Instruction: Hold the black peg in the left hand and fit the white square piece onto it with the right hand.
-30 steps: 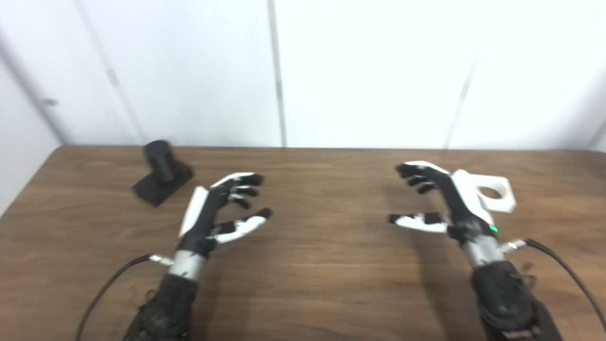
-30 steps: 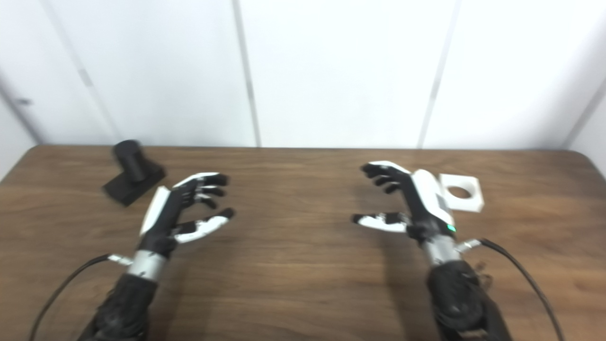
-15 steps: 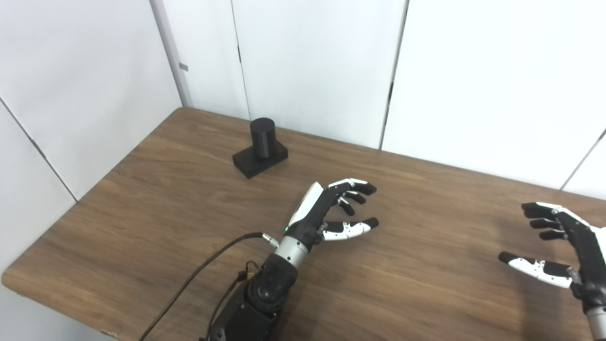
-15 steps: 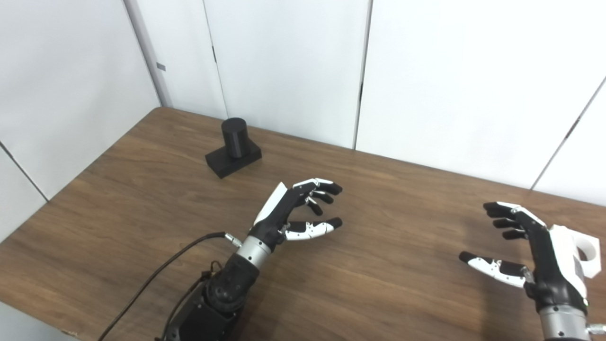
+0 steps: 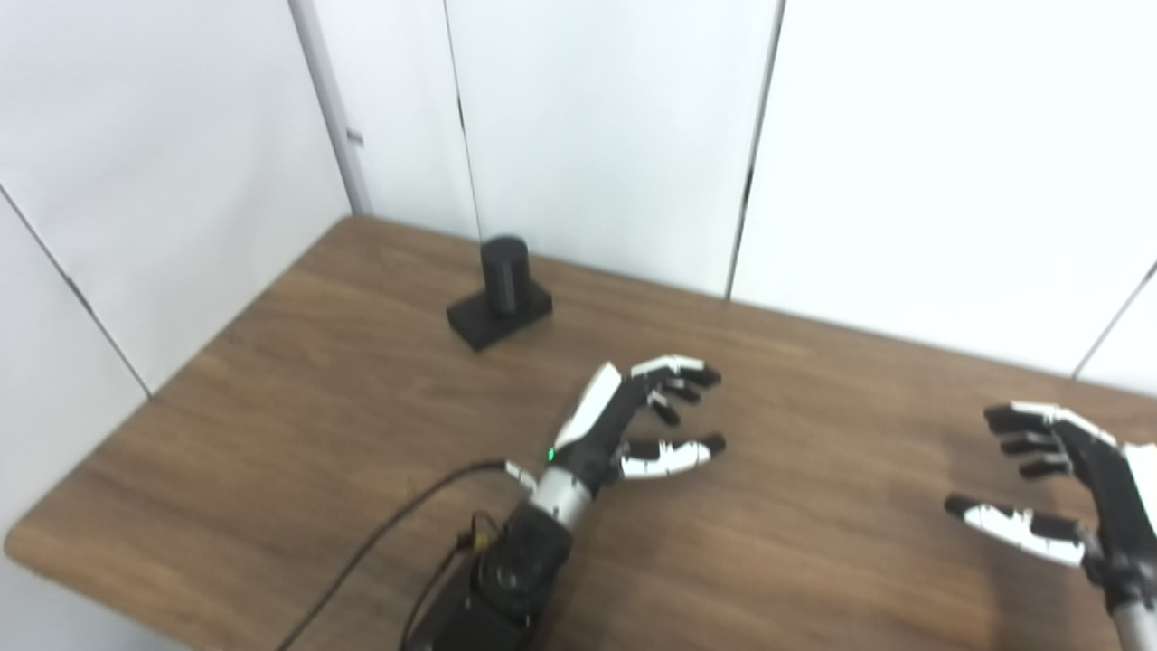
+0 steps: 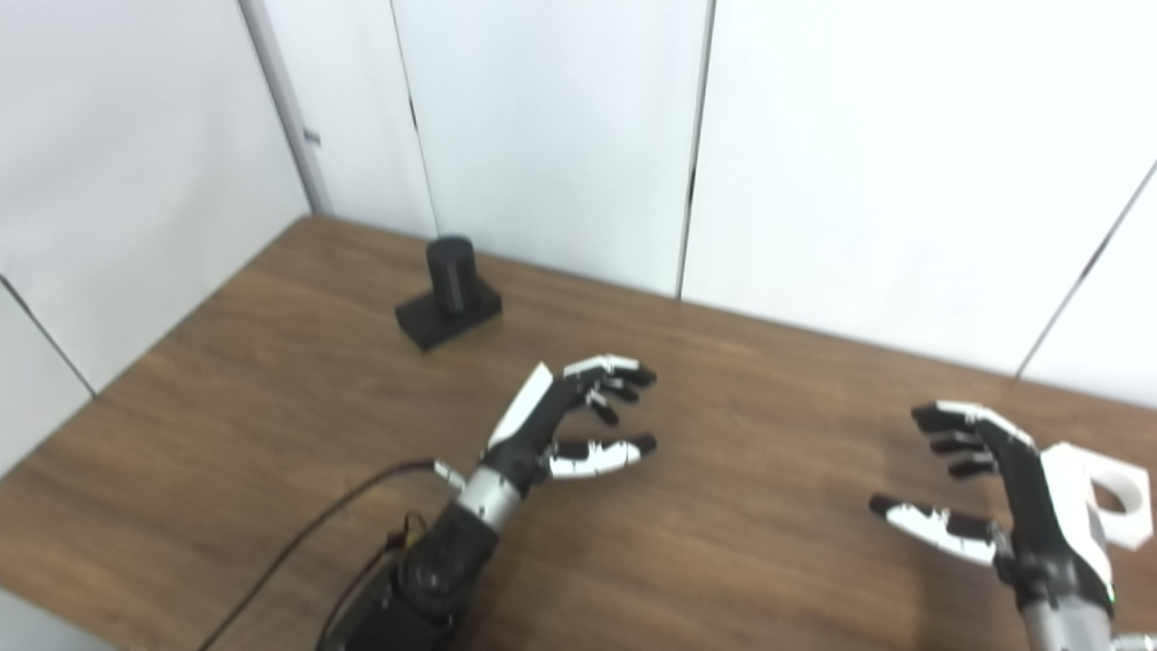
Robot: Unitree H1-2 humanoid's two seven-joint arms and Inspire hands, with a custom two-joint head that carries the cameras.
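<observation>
On wooden table [image 5: 298, 380]: one black peg [image 5: 503, 264], upright cylinder on a flat black square base, far left near the wall, untouched, well apart from both hands. One white square piece [image 6: 1116, 495] with a round hole, lying on table at far right, just behind right hand (visible in right eye view only, partly hidden by the hand, contact not clear). Two hands total, both hovering over tabletop, both empty.

Left hand [image 5: 633, 425]: mid-table, fingers spread and lightly curled, thumb apart, grasping nothing. Black forearm entering from bottom, one black cable [image 5: 389, 533] trailing off wrist toward lower left, small green light at wrist.

Right hand [image 6: 1003, 488]: far right, cut by frame edge in left eye view, fingers parted and curled, thumb extended toward centre, grasping nothing.

Behind table: white wall panels [image 5: 597, 117] with dark vertical seams. Slight motion blur throughout (fine detail on fingers soft).
</observation>
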